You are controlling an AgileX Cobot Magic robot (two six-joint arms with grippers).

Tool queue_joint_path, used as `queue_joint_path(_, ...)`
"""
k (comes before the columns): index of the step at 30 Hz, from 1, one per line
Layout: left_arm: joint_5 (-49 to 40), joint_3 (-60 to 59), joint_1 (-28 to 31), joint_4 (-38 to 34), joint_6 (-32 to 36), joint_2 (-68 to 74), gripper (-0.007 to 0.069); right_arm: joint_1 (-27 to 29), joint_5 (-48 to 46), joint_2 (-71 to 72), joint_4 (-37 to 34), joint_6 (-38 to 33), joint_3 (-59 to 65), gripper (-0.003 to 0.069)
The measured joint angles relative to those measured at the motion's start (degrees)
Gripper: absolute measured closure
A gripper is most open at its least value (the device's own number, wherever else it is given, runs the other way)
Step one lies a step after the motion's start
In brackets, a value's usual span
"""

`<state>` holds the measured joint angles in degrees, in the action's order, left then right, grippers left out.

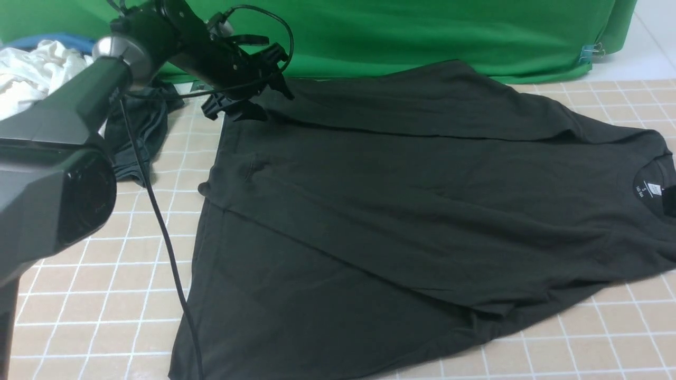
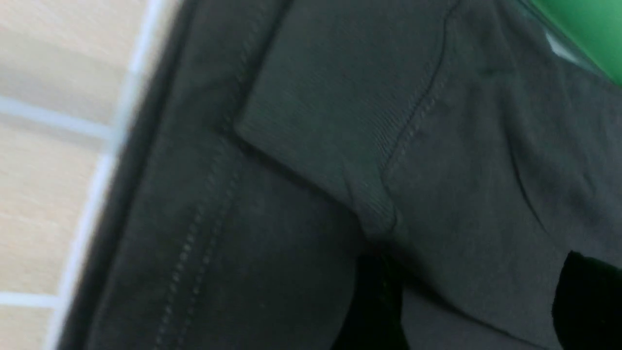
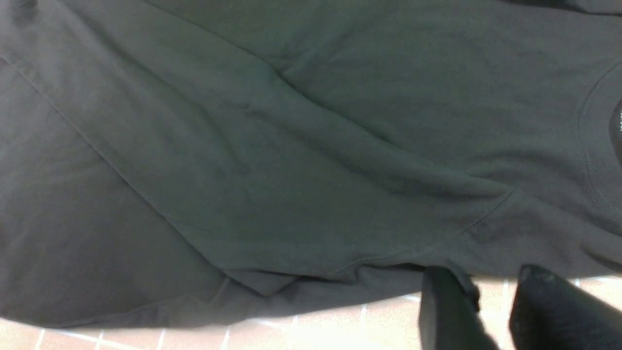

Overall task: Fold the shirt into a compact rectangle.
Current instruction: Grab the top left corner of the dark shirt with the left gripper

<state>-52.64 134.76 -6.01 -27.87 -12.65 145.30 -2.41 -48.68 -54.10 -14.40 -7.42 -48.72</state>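
The black shirt (image 1: 401, 211) lies spread on the tiled table, its collar and white neck label (image 1: 653, 189) at the right. Its chest logo is hidden. My left gripper (image 1: 248, 100) sits at the shirt's far left hem corner. In the left wrist view this gripper (image 2: 476, 272) is open, its fingers wide apart over the stitched, folded hem (image 2: 311, 146). My right gripper (image 3: 491, 277) is part open high above the near edge of the shirt (image 3: 291, 146) beside the collar (image 3: 590, 160), with tile showing between its fingers. The right arm is outside the front view.
A smaller dark grey garment (image 1: 140, 137) and a white garment (image 1: 31, 74) lie at the far left behind the left arm. A green backdrop (image 1: 422, 31) runs along the back. The left arm's cable (image 1: 163, 237) hangs across the table and the shirt's left edge.
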Motion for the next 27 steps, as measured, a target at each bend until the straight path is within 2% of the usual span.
queue_joint_path(14, 3.7, 0.0, -1.1, 0.5, -1.3, 0.1, 0.0178, 0.0, 0.0, 0.0, 0.0, -0.2, 0.0, 0.0428)
queue_joint_path(18, 3.5, 0.0, -1.6, 3.7, -9.7, 0.1, 0.0178, 0.0, 0.0, 0.0, 0.0, -0.3, 0.0, 0.0424)
queue_joint_path(19, 3.4, 0.0, -1.6, 5.8, -15.5, 0.1, 0.0178, 0.0, 0.0, 0.0, 0.0, -0.3, 0.0, 0.0424)
queue_joint_path(21, 3.5, 0.0, -1.5, 8.4, -20.6, 0.1, 0.0178, 0.0, 0.0, 0.0, 0.0, -0.3, 0.0, 0.0424)
queue_joint_path(24, 4.6, 0.0, -1.4, 9.4, -24.2, 0.1, 0.0178, 0.0, 0.1, 0.0, 0.0, -0.3, 0.0, 0.0423)
queue_joint_path(27, 5.4, 0.0, -1.4, 8.3, -24.9, 0.1, 0.0178, 0.0, 0.6, 0.0, 0.0, -0.3, 0.0, 0.0423)
